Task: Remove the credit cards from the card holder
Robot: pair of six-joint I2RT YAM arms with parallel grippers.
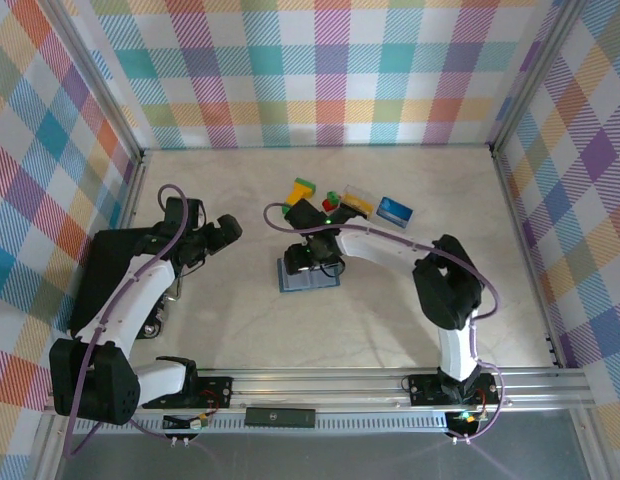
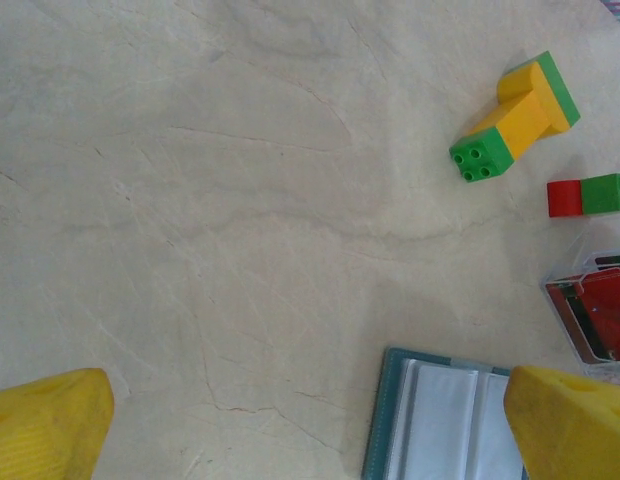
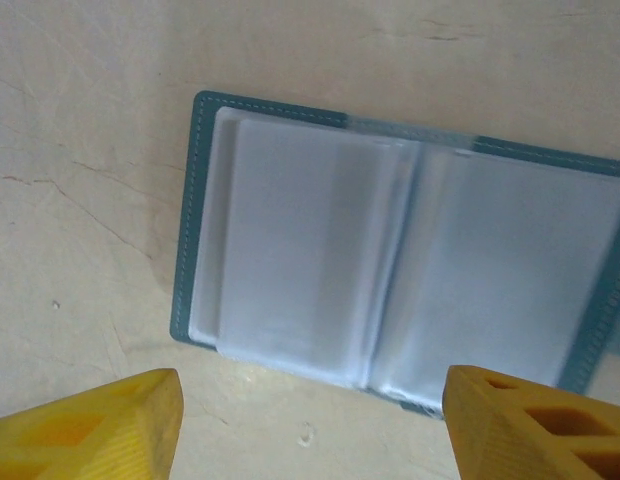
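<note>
1. Right gripper (image 3: 310, 430): my two yellow fingers stand apart with nothing between them. The fingertips hover low, above the far part of the card holder (image 3: 390, 260), and do not touch it.

2. Card holder: it lies open and flat near the middle of the worktop, slate-blue cover down and clear sleeves up, with the centre fold running between the two halves. The sleeves look pale; I cannot tell whether a card sits inside them.

3. Left gripper (image 2: 310, 430): my fingers are spread fully wide and hold nothing. This gripper hangs to the left of the holder, well apart from it.

4. Cards outside the holder: a blue card (image 1: 394, 209) lies on the worktop beyond and to the right of the holder. A red card (image 2: 595, 315) lies under something clear, just past the holder's far right corner.

5. Other items: a yellow-and-green block (image 2: 515, 115) and the red and green cubes (image 2: 590, 195) lie beyond the holder, with the cubes near the red card.
</note>
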